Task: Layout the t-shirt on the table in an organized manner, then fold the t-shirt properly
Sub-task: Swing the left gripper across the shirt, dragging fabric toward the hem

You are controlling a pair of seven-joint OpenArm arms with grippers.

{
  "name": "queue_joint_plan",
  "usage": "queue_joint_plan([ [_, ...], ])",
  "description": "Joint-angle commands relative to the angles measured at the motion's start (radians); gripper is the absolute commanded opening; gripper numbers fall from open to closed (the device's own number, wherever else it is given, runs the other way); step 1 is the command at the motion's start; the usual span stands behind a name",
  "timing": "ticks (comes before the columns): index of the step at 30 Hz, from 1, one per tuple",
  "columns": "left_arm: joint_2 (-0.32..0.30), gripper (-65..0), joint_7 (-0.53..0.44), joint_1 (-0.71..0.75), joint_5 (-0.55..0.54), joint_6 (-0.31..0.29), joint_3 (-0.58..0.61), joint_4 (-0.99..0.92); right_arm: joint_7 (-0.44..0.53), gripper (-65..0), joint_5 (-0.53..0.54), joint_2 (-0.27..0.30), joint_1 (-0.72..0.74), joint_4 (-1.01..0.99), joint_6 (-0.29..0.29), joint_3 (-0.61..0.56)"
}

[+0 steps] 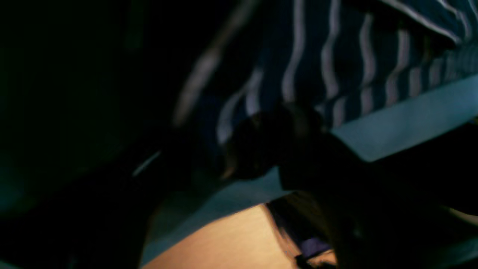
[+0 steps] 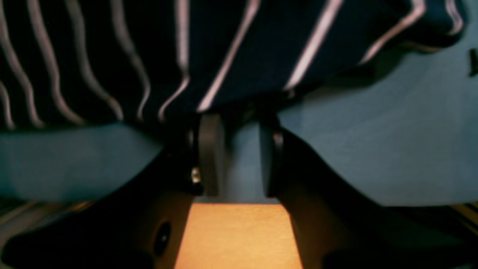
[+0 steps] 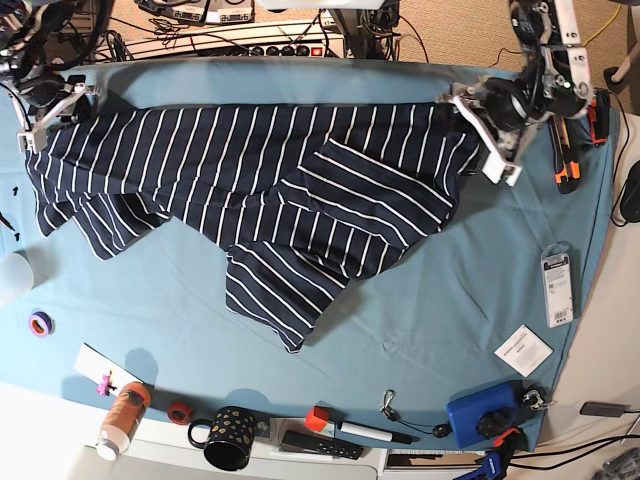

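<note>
The navy t-shirt (image 3: 270, 190) with thin white stripes lies stretched along the far half of the teal table (image 3: 450, 300), with a crumpled flap pointing toward the near edge. My right gripper (image 2: 239, 123) is open at the shirt's hem (image 2: 224, 67), and bare table cloth shows between its fingers (image 2: 211, 153). In the base view that gripper (image 3: 45, 115) sits at the shirt's left corner. My left gripper (image 3: 480, 125) is at the shirt's right corner. Its wrist view is dark and blurred, with striped fabric (image 1: 336, 67) right in front of a finger (image 1: 276, 145).
Along the near edge stand a bottle (image 3: 122, 418), a black mug (image 3: 228, 438), a remote (image 3: 318, 443), a marker (image 3: 365, 432) and a blue box (image 3: 487, 415). A tape roll (image 3: 40, 323) lies left. A packet (image 3: 557, 285), a card (image 3: 524, 350) and orange tools (image 3: 566, 160) lie right.
</note>
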Motion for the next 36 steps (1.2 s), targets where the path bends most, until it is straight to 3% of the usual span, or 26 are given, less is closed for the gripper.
queue_joint_plan([
  [1, -0.007, -31.1, -0.018, -0.005, -0.023, -0.007, -0.011, 0.058, -0.008, -48.0, 0.041, 0.044, 0.003, 0.015, 0.001, 0.010],
  [4, -0.007, -31.1, -0.066, -0.016, -0.023, -0.007, -0.049, 0.195, 0.000, -48.1, 0.129, 0.095, 0.003, 0.015, 0.001, 0.030],
  [6, -0.007, -31.1, -0.172, -0.016, -0.022, -0.009, -0.066, 0.282, 0.057, -48.1, 0.194, 0.115, 0.005, 0.015, 0.001, 0.062],
  [9, -0.007, -31.1, -0.232, -0.052, -0.015, -0.103, -0.044, 0.309, 0.094, -48.1, 0.207, 0.116, 0.060, 0.015, 0.001, 0.113],
  [10, -0.007, -31.1, -0.238, -0.072, -0.015, -0.109, -0.022, 0.289, 0.093, -48.1, 0.206, 0.116, 0.084, 0.015, 0.001, 0.120],
  [15, -0.007, -31.1, -0.272, -0.258, 0.067, -0.120, 0.156, 0.077, 0.046, -48.1, 0.196, 0.114, 0.190, 0.015, 0.001, 0.079],
  [18, -0.007, -31.1, -0.268, -0.411, 0.082, -0.122, 0.264, -0.095, 0.044, -48.1, 0.124, 0.114, 0.212, 0.014, 0.001, -0.005],
  [22, -0.007, -31.1, -0.264, -0.616, 0.082, -0.132, 0.413, -0.323, 0.157, -48.1, -0.022, 0.109, 0.212, 0.001, 0.000, -0.126],
  [24, -0.006, -31.0, -0.265, -0.709, 0.082, -0.131, 0.482, -0.428, 0.218, -48.1, -0.082, 0.109, 0.213, -0.030, -0.051, -0.169],
  [27, -0.005, -31.0, -0.269, -0.838, 0.082, -0.128, 0.575, -0.581, 0.246, -48.1, -0.116, 0.109, 0.213, -0.098, -0.066, -0.218],
  [31, 0.029, -31.0, -0.273, -0.964, 0.082, -0.133, 0.640, -0.760, 0.246, -48.1, -0.116, 0.108, 0.213, -0.204, -0.066, -0.258],
  [36, 0.114, -31.0, -0.354, -1.048, 0.087, -0.189, 0.643, -0.963, 0.241, -48.1, -0.129, 0.109, 0.213, -0.267, -0.066, -0.262],
])
